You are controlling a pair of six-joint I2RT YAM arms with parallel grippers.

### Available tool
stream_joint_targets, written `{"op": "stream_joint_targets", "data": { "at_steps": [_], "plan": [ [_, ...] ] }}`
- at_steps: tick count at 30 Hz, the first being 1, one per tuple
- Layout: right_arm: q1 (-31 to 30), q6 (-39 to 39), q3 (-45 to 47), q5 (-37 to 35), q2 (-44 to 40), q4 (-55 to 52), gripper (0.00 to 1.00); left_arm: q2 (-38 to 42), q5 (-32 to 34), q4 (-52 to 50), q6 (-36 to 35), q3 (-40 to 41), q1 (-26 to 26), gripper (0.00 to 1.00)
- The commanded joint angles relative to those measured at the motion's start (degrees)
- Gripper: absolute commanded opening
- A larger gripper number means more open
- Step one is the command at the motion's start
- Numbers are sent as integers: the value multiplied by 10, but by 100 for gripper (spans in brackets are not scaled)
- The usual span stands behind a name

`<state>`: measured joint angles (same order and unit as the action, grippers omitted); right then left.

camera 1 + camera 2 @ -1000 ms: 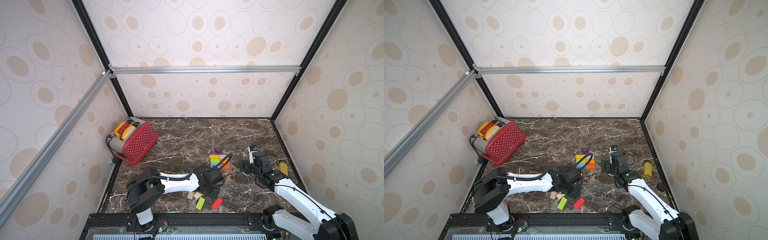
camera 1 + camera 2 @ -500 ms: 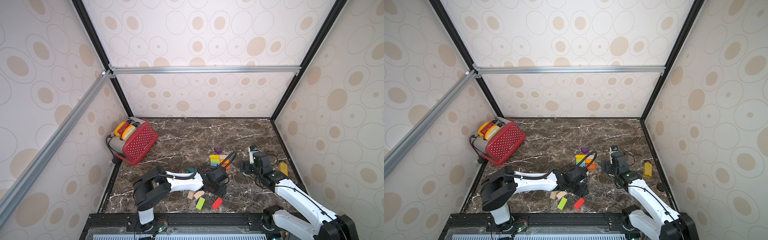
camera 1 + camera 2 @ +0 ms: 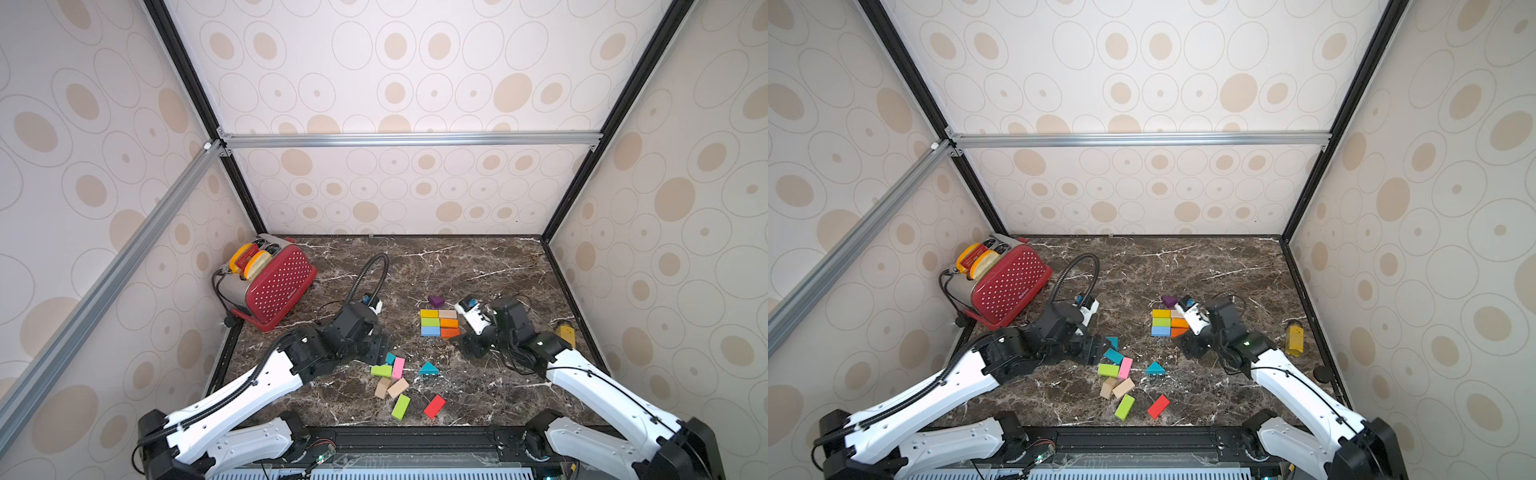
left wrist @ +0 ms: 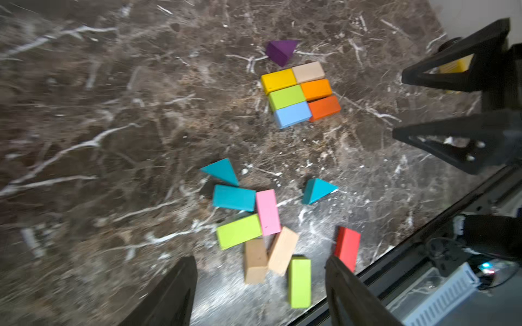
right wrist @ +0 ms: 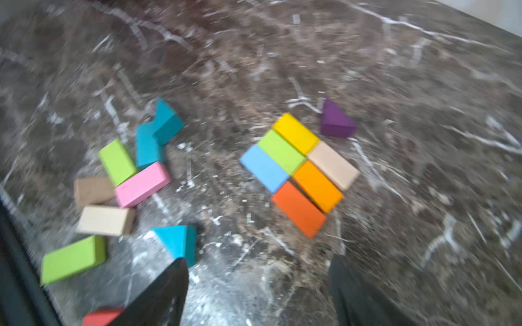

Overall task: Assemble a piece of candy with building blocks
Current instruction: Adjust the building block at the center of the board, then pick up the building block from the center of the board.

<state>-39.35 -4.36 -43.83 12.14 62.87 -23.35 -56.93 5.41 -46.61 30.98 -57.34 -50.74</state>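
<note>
Inspecting the table (image 3: pixel 478 257): six bricks sit packed in a grid (image 3: pixel 439 323), yellow, green and blue in one column, tan, orange and red-orange in the next. A purple wedge (image 3: pixel 435 301) lies just beyond the grid, apart from it. Loose blocks (image 3: pixel 392 380) are scattered nearer my base than the grid. My left hand (image 4: pixel 260 288) is spread wide and empty, above the loose blocks. My right hand (image 5: pixel 258 293) is likewise apart and empty, just beside the grid.
</note>
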Motion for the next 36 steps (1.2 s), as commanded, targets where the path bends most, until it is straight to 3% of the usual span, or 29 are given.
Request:
{"op": "stream_joint_targets", "data": {
  "at_steps": [1,5,10,13,20,29,36],
  "plan": [
    [-52,-165,-69,-5,72,-145,84,22,87,-120,-45,-17,2,75],
    [-95,-262,-88,-22,132,-175,86,74,115,-115,-50,14,2,76],
    [-113,-286,-118,-1,184,-175,84,156,107,-88,-63,30,2,77],
    [-127,-273,-143,-33,235,-170,81,188,113,-74,-64,43,3,80],
    [-133,-260,-182,-37,309,-165,69,198,110,-70,-66,48,3,81],
    [-148,-255,-179,-36,342,-167,68,201,106,-67,-68,50,2,81],
    [-151,-244,-174,-47,351,-154,57,199,104,-67,-69,50,3,81]
  ]
}}
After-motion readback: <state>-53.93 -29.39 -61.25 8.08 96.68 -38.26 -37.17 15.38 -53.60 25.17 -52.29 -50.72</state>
